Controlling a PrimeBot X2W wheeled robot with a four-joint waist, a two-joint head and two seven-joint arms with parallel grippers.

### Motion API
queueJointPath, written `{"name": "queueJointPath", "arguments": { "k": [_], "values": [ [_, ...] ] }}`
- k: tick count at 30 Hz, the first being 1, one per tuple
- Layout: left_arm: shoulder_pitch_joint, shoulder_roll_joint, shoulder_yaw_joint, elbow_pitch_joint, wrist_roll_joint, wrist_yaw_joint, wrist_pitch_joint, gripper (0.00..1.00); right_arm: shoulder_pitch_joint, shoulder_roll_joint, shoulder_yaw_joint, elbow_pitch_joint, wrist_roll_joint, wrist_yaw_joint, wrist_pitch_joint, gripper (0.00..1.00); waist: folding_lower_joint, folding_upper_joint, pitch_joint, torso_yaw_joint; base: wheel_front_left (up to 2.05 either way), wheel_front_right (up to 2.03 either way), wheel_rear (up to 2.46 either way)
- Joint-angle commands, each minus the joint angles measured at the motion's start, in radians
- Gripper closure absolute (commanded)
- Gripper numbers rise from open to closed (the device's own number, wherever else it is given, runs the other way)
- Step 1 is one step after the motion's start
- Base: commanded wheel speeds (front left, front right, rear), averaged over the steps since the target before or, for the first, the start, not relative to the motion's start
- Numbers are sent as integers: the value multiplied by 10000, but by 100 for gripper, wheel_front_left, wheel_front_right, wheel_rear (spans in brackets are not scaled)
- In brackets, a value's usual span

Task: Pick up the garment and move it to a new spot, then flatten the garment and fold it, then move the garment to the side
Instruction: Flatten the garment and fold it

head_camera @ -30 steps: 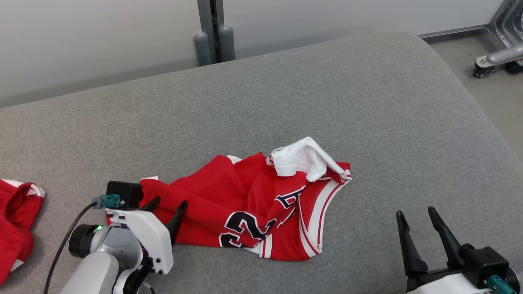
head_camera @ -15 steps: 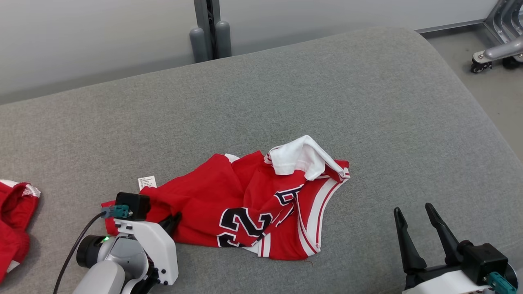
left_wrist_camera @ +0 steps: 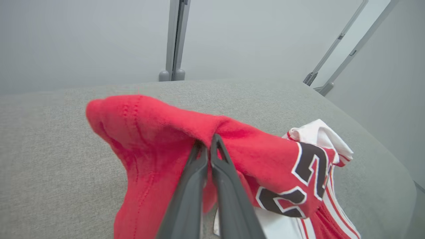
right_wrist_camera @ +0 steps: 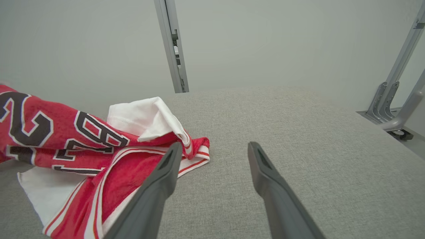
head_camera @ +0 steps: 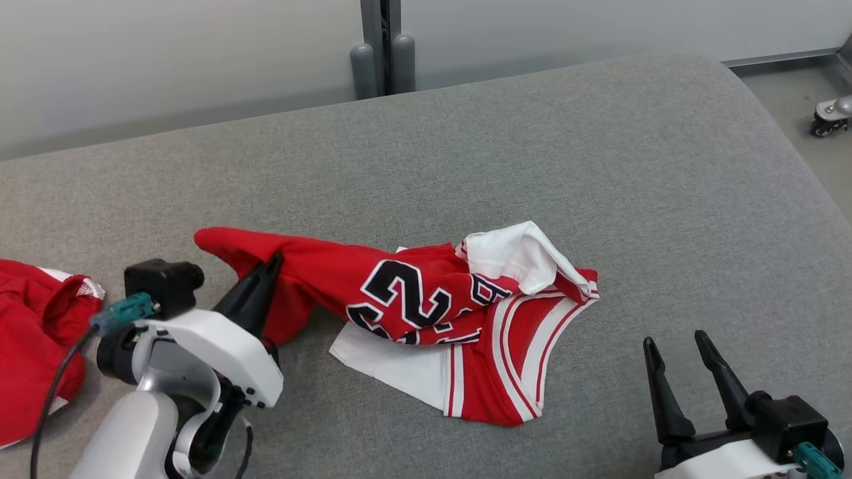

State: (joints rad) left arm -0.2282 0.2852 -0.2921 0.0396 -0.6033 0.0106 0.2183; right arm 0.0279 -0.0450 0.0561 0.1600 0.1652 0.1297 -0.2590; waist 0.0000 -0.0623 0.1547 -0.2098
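Note:
The garment (head_camera: 426,299) is a red jersey with white trim and a dark number, crumpled on the grey cushion (head_camera: 599,166). My left gripper (head_camera: 269,266) is shut on its red left end, and that end is lifted off the cushion while the right part still lies down. In the left wrist view my left gripper (left_wrist_camera: 209,142) has its two fingers pressed together with red cloth (left_wrist_camera: 149,126) pinched between them. My right gripper (head_camera: 672,346) stands open at the lower right, apart from the jersey. Its open fingers (right_wrist_camera: 162,172) point past the garment's (right_wrist_camera: 99,156) white-trimmed edge.
A second red garment (head_camera: 33,332) lies at the cushion's left edge. A grey post (head_camera: 383,46) stands behind the cushion against the pale wall. The cushion's right edge drops to the floor, where a wheeled metal frame (head_camera: 829,113) stands.
My left gripper has shut on the jersey's left end and raised it, pulling the cloth up and exposing a white underside. The head camera has shifted. My right gripper stays open.

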Motion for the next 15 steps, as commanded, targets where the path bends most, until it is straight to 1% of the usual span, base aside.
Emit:
{"name": "queueJointPath", "arguments": {
  "k": [1,4,8,11,15],
  "values": [
    [-245,19,71,-78,39,49,-50,100,-58,-61,16,2,-68,19,-55,0,0,0,32,4,0,0,0],
    [-602,-50,153,-71,32,164,-42,100,-192,-61,87,-5,-17,19,-55,0,0,0,142,-54,0,0,0],
    [-1301,-134,254,335,118,276,-122,100,-323,-63,243,-6,59,19,-55,0,0,0,373,-295,0,0,0],
    [-1886,-109,279,1019,163,244,-85,100,-412,-63,290,-21,121,19,-57,0,0,0,626,-582,0,0,0],
    [-2724,45,326,2464,162,188,218,100,-554,-63,365,-60,188,19,-55,0,0,0,958,-1093,0,0,0]
  ]
}}
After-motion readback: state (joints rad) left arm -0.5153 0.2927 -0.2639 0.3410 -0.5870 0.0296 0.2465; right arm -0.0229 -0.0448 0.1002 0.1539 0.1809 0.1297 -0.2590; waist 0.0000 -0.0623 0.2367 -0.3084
